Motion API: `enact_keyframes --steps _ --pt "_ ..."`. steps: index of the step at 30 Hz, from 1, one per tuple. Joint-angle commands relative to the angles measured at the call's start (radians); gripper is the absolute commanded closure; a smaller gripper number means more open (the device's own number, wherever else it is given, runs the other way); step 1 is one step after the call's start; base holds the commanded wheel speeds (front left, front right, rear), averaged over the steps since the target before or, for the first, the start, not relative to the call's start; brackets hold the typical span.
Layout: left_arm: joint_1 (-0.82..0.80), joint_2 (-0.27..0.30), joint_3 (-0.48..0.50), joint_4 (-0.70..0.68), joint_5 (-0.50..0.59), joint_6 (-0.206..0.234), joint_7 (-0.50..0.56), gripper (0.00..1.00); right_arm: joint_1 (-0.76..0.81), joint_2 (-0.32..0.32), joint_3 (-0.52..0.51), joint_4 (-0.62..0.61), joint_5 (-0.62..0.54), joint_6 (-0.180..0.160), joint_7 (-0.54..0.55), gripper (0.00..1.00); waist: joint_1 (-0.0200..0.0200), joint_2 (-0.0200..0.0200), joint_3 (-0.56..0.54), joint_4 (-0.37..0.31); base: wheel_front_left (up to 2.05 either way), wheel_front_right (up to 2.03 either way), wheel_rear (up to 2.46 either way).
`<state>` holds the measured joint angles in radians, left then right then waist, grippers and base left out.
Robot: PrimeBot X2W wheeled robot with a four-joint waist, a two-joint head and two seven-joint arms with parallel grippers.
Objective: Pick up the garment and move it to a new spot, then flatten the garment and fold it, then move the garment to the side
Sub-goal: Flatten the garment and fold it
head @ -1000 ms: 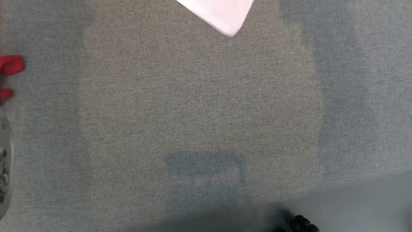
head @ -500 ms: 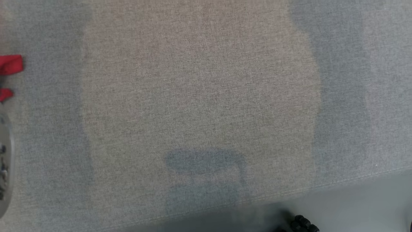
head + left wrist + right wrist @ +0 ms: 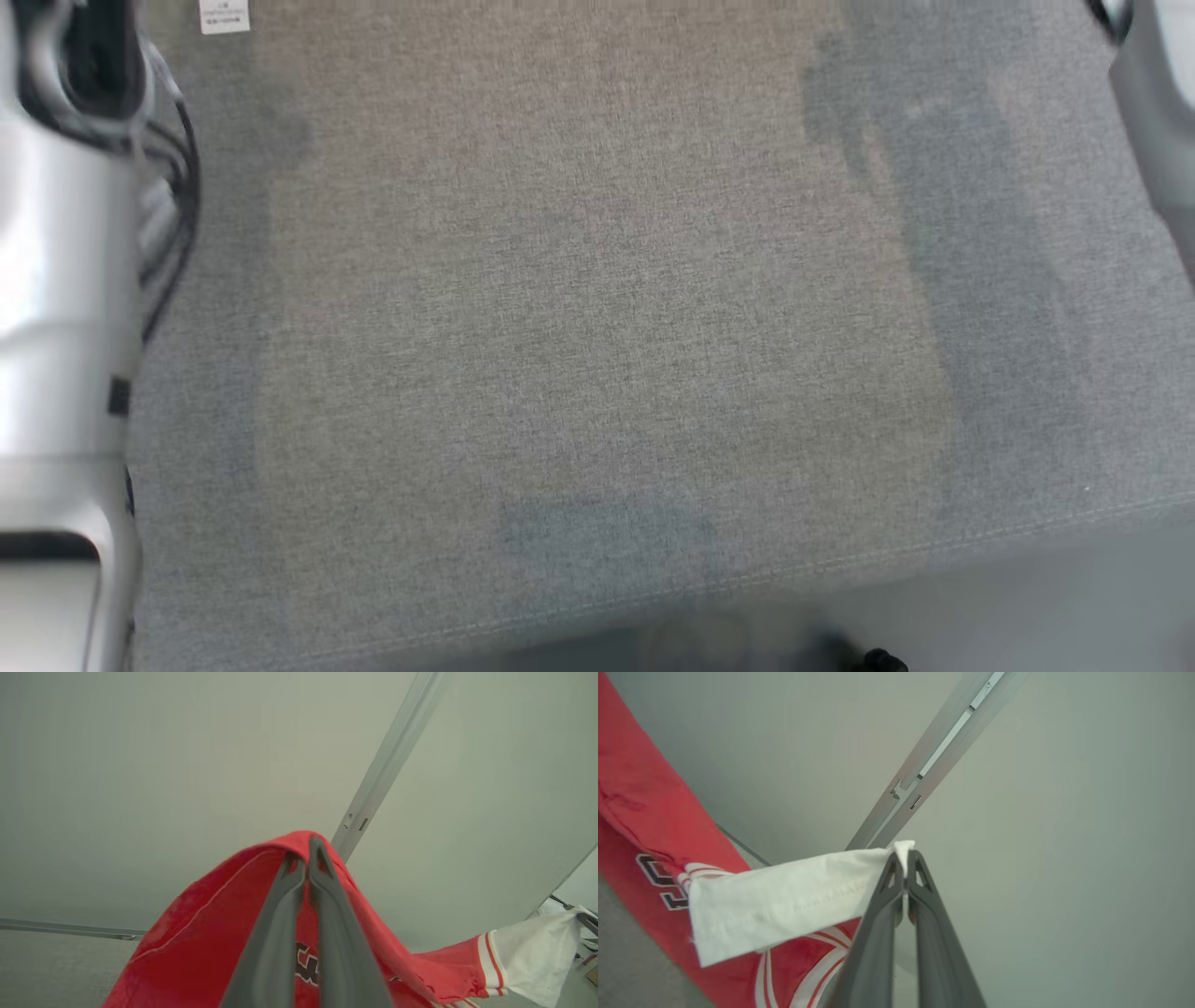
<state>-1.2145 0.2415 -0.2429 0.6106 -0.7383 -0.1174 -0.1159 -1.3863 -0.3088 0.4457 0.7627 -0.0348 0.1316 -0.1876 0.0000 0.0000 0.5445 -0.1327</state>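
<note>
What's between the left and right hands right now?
The shirt itself: the left hand is shut on its red part, the right hand on its white sleeve. Both wrist views show it spanning between them.

Soft, even light fell on the grey fabric surface [image 3: 597, 280] in the head view, warmer in the middle, with bluish shadows at both sides and at bottom centre. The forearm [image 3: 56, 308] at the left edge was blurred. Both wrist views were flatly lit; the fingers [image 3: 275, 952] went soft toward the bottom edge, the garment [image 3: 196, 952] sharper.
</note>
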Motion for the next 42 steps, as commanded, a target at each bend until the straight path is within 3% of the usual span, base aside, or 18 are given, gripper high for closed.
enact_keyframes --steps 1,6,11,20,23,28,34,42 --pt "0.071 0.008 -0.011 -0.008 -0.01 0.006 0.035 1.0 0.057 -0.02 0.044 -0.027 0.069 -0.002 0.042 1.0 0.0 0.0 -0.062 0.019 0.0 0.0 0.0" --pt "0.233 0.019 -0.02 -0.069 -0.038 0.05 0.109 1.0 0.184 -0.14 0.166 -0.183 0.238 -0.002 0.198 1.0 0.0 0.0 -0.134 0.032 0.0 0.0 0.0" --pt "0.365 0.029 -0.044 -0.122 -0.037 0.093 0.173 1.0 0.299 -0.227 0.195 -0.325 0.34 -0.002 0.296 1.0 0.0 0.0 -0.201 0.052 0.0 0.0 0.0" --pt "0.679 0.05 -0.081 -0.277 -0.029 0.225 0.243 1.0 0.642 -0.36 0.087 -0.566 0.488 -0.002 0.474 1.0 0.0 0.0 -0.33 0.084 0.0 0.0 0.0" --pt "0.768 0.05 -0.087 -0.319 -0.031 0.252 0.247 1.0 0.762 -0.365 0.05 -0.593 0.525 -0.002 0.526 1.0 0.0 0.0 -0.365 0.09 0.0 0.0 0.0" --pt "0.891 0.058 -0.102 -0.376 -0.032 0.284 0.255 1.0 0.94 -0.44 0.055 -0.691 0.695 -0.002 0.667 1.0 0.0 0.0 -0.417 0.092 0.0 0.0 0.0" --pt "1.014 0.085 -0.131 -0.433 -0.013 0.334 0.29 1.0 1.086 -0.449 0.007 -0.742 0.788 -0.002 0.777 1.0 0.0 0.0 -0.464 0.08 0.0 0.0 0.0" --pt "1.122 0.117 -0.161 -0.495 0.015 0.385 0.322 1.0 1.27 -0.398 -0.083 -0.768 0.849 -0.002 0.91 1.0 0.0 0.0 -0.509 0.079 0.0 0.0 0.0"
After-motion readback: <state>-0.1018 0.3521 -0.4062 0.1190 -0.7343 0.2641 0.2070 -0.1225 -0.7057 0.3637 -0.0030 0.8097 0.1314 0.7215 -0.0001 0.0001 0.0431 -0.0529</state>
